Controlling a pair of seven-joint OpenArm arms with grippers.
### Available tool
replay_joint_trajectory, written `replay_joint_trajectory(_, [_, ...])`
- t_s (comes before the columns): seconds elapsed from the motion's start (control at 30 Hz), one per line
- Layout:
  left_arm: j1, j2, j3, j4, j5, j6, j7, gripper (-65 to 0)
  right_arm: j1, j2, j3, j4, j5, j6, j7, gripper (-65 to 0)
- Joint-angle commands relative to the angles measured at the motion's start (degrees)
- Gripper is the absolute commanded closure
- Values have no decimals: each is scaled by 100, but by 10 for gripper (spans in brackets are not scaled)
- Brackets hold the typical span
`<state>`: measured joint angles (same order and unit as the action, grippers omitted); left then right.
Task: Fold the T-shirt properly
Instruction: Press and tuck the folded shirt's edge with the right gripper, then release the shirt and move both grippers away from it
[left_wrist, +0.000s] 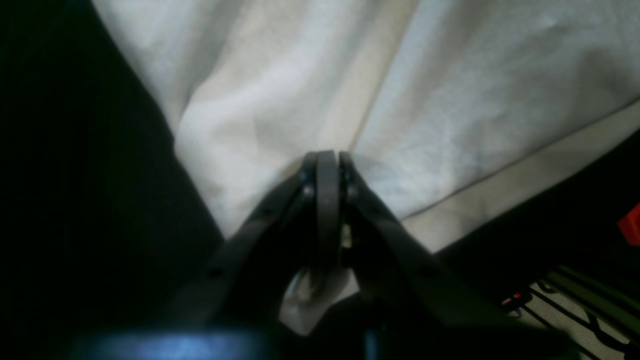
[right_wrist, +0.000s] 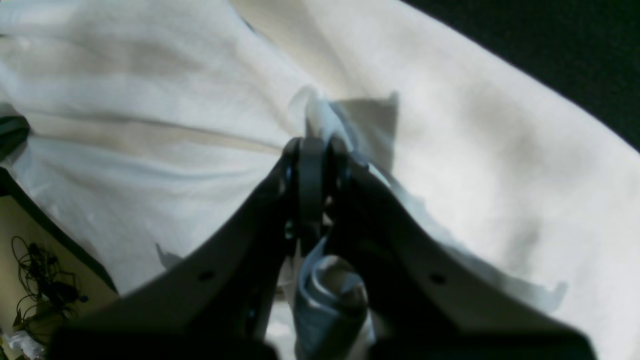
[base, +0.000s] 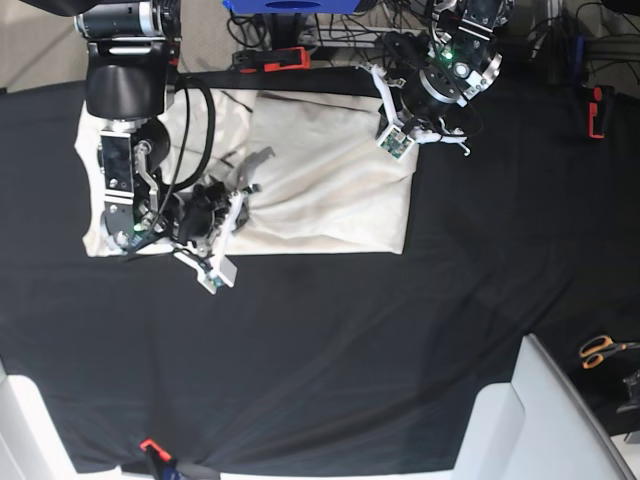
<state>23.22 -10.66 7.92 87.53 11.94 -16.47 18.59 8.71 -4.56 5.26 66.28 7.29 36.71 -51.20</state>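
Scissors (base: 603, 349) are lying near right on my black-draped bench (base: 400, 350); T-shirt (base: 330, 190) is lying far left, both grippers, right gripper (right_wrist: 312, 145) and left gripper (left_wrist: 327, 157), jaws pinching its fabric.

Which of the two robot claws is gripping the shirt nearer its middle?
The right gripper, left in the overhead view, pinches the T-shirt mid-body; the left gripper holds its far corner.

You have open black cloth (base: 330, 350) along the table's near edge and right side; only scissors (base: 600, 350) sit near the right edge.
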Motion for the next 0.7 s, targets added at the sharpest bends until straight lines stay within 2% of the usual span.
replay_joint_trajectory(0.0, [65, -47, -32, 17, 76, -1, 194, 0, 188, 21, -20, 102, 40, 43, 69, -21])
replay_joint_trajectory(0.13, [82, -47, -58, 43, 76, -1, 194, 0, 311, 38, -20, 102, 23, 17, 52, -20])
replay_joint_trajectory(0.47, [91, -82, -58, 43, 76, -1, 194, 0, 452, 328, -20, 75, 14, -9, 25, -20])
replay_joint_trajectory(0.57, [91, -82, -58, 43, 76, -1, 194, 0, 434, 355, -20, 93, 14, -212, 17, -20])
replay_joint_trajectory(0.67, [100, -82, -58, 201, 49, -1, 194, 0, 417, 355, -20, 110, 40, -212, 17, -21])
